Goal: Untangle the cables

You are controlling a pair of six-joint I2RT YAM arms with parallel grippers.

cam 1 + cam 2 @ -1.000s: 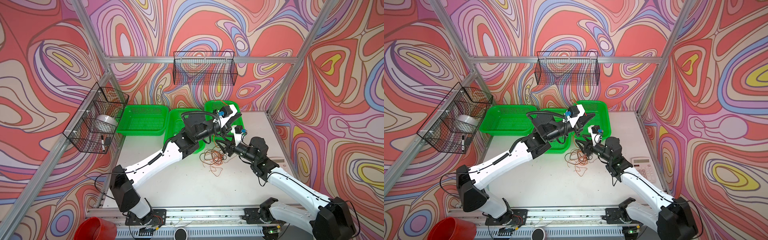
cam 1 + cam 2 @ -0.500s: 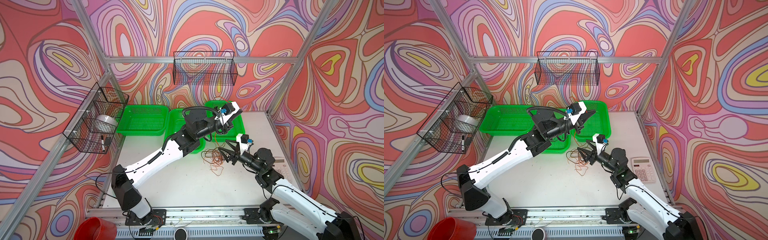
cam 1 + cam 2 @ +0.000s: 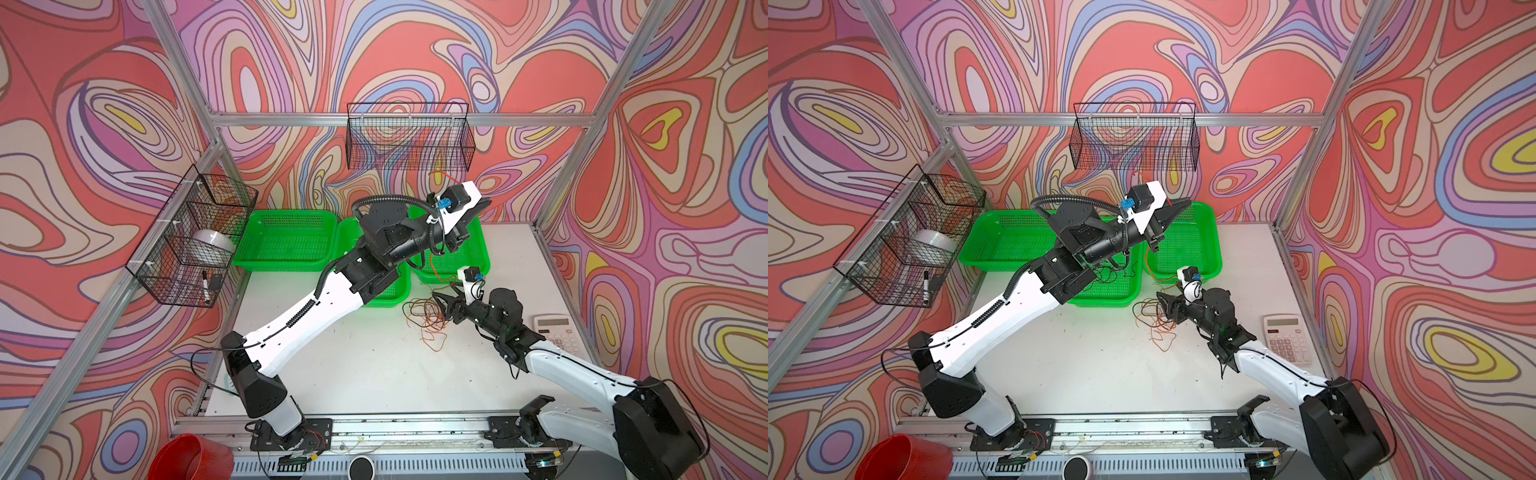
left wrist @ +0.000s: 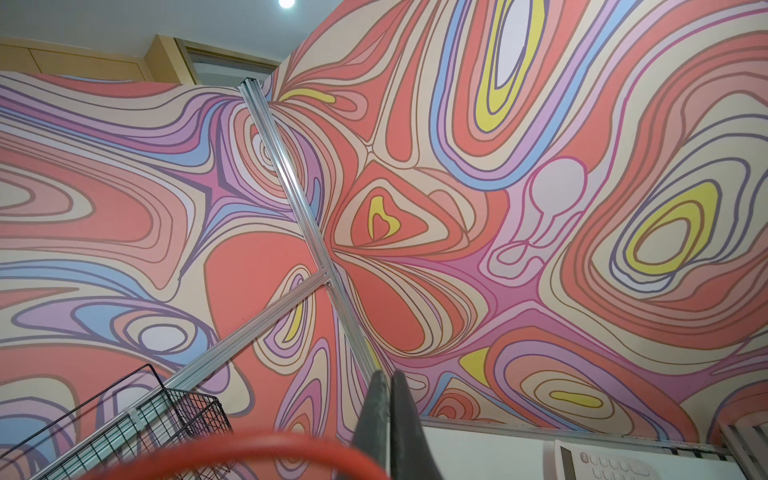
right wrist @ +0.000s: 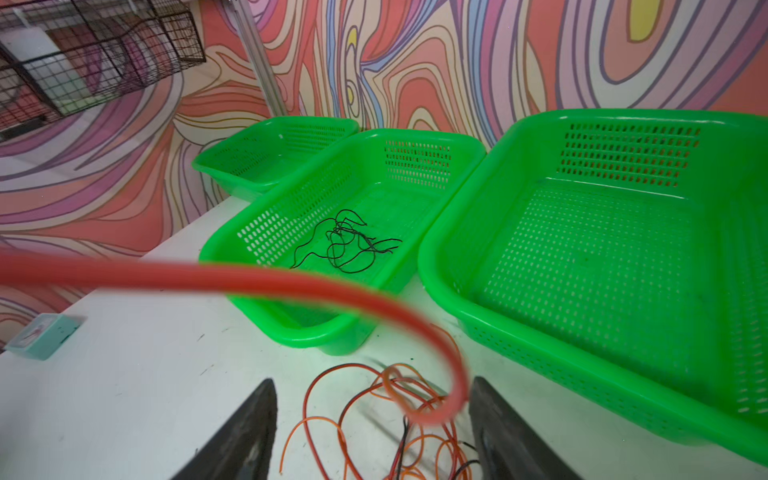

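Note:
My left gripper (image 3: 484, 202) (image 3: 1185, 202) is raised over the right green basket (image 3: 478, 257), its jaws shut (image 4: 384, 374). The red cable (image 3: 434, 266) (image 4: 249, 449) is pinched in it and hangs down to the table. A tangle of orange-brown and red cables (image 3: 424, 316) (image 3: 1154, 320) (image 5: 374, 415) lies on the white table. My right gripper (image 3: 442, 305) (image 3: 1165, 305) (image 5: 372, 380) is low over that tangle and open. A blurred loop of the red cable (image 5: 291, 282) crosses between its fingers. The black cable (image 5: 345, 245) (image 3: 1113, 270) lies in the middle green basket (image 5: 299, 336).
Three green baskets line the back of the table, the left one (image 3: 286, 239) bare. A calculator (image 3: 555, 328) sits at the right edge. Wire baskets hang on the back wall (image 3: 409, 137) and the left wall (image 3: 195, 232). A red bucket (image 3: 187, 457) stands front left.
My left gripper has risen up and back with the red cable. My right arm has dropped lower toward the tangle, and its jaws stand wider apart.

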